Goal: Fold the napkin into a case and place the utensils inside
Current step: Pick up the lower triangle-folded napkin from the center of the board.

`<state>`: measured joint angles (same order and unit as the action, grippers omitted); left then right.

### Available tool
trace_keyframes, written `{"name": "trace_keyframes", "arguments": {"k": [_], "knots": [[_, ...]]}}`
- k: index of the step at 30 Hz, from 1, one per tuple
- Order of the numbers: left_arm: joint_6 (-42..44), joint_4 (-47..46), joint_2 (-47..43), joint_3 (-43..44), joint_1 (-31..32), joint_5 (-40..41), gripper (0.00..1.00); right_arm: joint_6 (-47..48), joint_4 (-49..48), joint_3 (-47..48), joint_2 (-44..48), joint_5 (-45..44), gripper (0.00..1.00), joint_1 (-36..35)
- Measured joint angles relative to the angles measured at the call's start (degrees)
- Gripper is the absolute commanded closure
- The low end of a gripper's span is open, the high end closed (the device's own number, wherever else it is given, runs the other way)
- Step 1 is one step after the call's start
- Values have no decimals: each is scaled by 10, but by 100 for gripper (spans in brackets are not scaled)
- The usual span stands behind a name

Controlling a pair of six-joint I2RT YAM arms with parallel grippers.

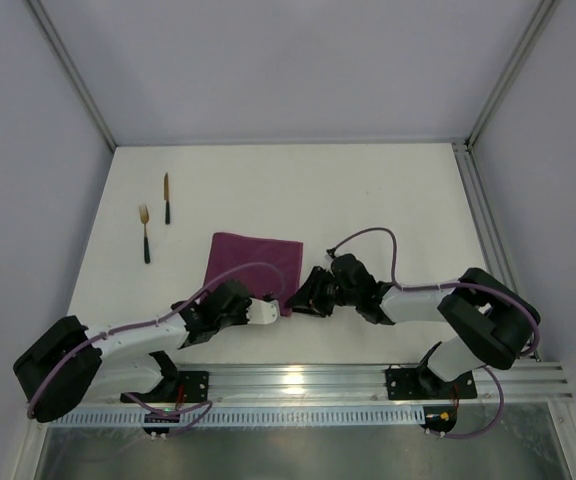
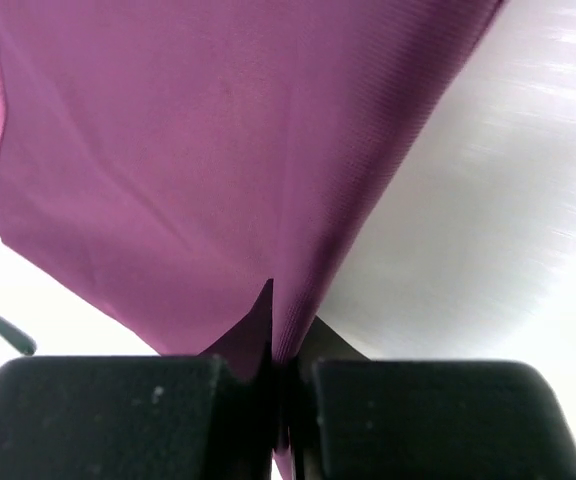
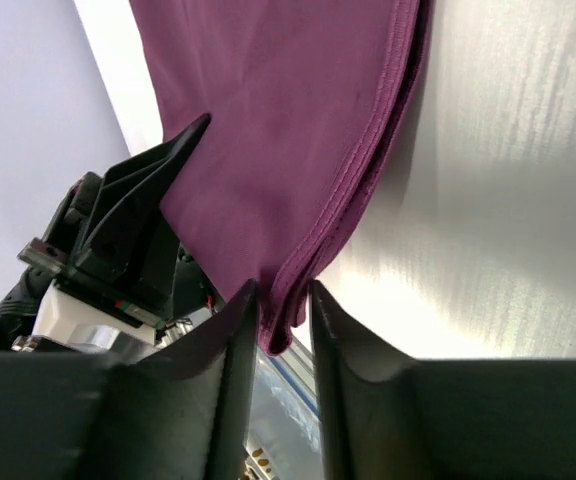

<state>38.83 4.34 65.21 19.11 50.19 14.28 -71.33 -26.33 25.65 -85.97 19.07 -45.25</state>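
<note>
Looking down on the white table (image 1: pixel 368 190). Spotting the napkin (image 1: pixel 253 262) near centre, folded double. Pinched at its seven o'clock corner by the left gripper (image 2: pixel 273 380), clamped tight on cloth, and at five o'clock by the right gripper (image 3: pixel 283 325), narrow around the hem. Out at ten o'clock: fork (image 1: pixel 146 235), then knife (image 1: pixel 167 198), lying apart.

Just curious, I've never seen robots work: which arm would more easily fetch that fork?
Probably the left: the fork lies left of the napkin, nearer the left gripper; the right gripper would cross the cloth.
</note>
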Motion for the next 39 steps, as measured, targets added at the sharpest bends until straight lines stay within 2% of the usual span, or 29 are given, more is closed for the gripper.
{"name": "trace_keyframes", "arguments": {"k": [3,5,9,11,12,15,18,21,24,30,35,39], "knots": [[0,44,0,21,-3,-27,100,43,56,18,9,-1,47,0],[0,77,2,38,-9,-51,100,93,105,32,37,-13,44,0],[2,136,17,73,-25,-92,100,232,213,61,161,-82,40,-3],[5,167,32,93,-31,-111,100,297,237,58,234,-114,38,-4],[7,179,39,102,-33,-119,100,333,240,52,274,-128,33,-5],[12,219,62,131,-39,-143,100,438,231,11,377,-175,31,-26],[20,259,82,163,-47,-160,100,555,203,-43,439,-235,27,-108],[24,291,100,193,-53,-169,100,700,149,-110,459,-299,21,-228],[26,317,115,218,-57,-174,100,833,98,-147,416,-337,19,-299],[27,347,135,233,-59,-180,100,999,-48,-149,217,-358,15,-308],[31,366,139,241,-60,-185,100,1077,-154,-130,68,-358,14,-308],[32,373,139,242,-61,-190,100,1092,-229,-109,-2,-353,14,-308]]}}
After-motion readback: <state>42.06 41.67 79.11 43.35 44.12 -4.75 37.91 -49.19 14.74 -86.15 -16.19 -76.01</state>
